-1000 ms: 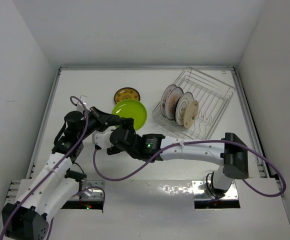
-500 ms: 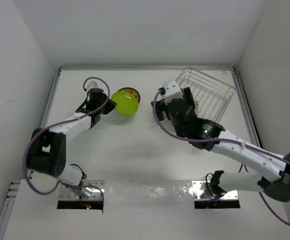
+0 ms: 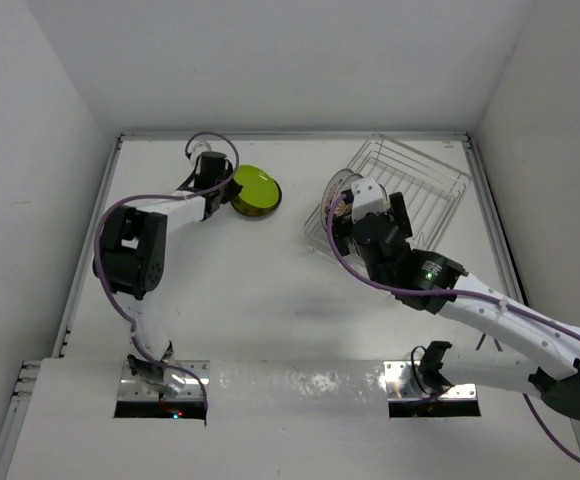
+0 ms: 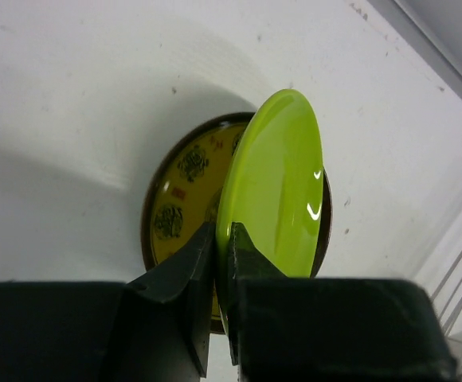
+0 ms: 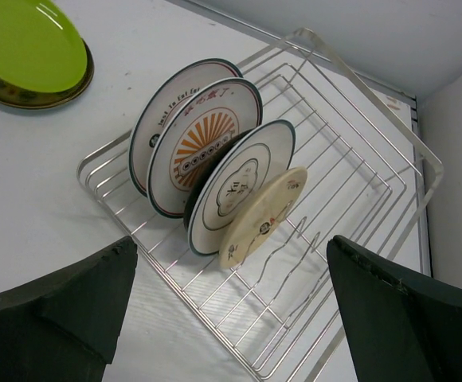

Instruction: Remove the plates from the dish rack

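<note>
My left gripper (image 4: 225, 239) is shut on the rim of the lime green plate (image 4: 275, 199), which tilts over a brown-rimmed yellow plate (image 4: 179, 207) lying on the table. From above, that gripper (image 3: 217, 186) and the lime plate (image 3: 253, 190) are just left of centre. The dish rack (image 5: 358, 159) holds several upright plates: three dark-rimmed white ones, one with an orange sunburst, and a tan one (image 5: 267, 211). My right gripper (image 5: 231, 318) hangs open above the rack's near corner, touching nothing. The right arm partly hides the rack (image 3: 425, 190) from above.
White walls close the table on three sides, with a raised rail (image 3: 290, 135) along the far edge. The rack sits skewed in the far right corner. A purple cable (image 3: 205, 145) loops over the left wrist.
The left arm lowered the lime plate over the yellow plate. The right arm swung right to the rack, and its jaws opened wide.
</note>
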`<act>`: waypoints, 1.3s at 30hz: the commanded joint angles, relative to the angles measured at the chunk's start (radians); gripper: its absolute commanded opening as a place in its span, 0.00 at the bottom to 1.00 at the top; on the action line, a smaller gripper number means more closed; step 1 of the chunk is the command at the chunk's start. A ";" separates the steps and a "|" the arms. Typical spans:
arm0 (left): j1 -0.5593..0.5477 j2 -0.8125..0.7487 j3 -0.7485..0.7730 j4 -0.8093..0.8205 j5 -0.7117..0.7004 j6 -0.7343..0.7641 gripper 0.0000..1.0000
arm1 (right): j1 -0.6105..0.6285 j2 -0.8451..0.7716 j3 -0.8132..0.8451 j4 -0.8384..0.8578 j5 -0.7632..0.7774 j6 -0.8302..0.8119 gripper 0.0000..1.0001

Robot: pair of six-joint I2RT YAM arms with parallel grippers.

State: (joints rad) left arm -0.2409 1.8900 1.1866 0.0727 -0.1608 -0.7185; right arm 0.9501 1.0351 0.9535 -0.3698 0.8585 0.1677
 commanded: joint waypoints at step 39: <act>-0.127 -1.074 -0.407 -0.441 -0.006 0.131 0.91 | -0.574 0.396 -0.030 0.181 -0.202 0.730 0.58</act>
State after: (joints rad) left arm -0.3733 0.8463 0.7681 -0.3191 -0.1463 -0.6247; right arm 0.3920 1.4025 0.9325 -0.2668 0.6849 0.8654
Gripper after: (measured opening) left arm 0.911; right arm 0.586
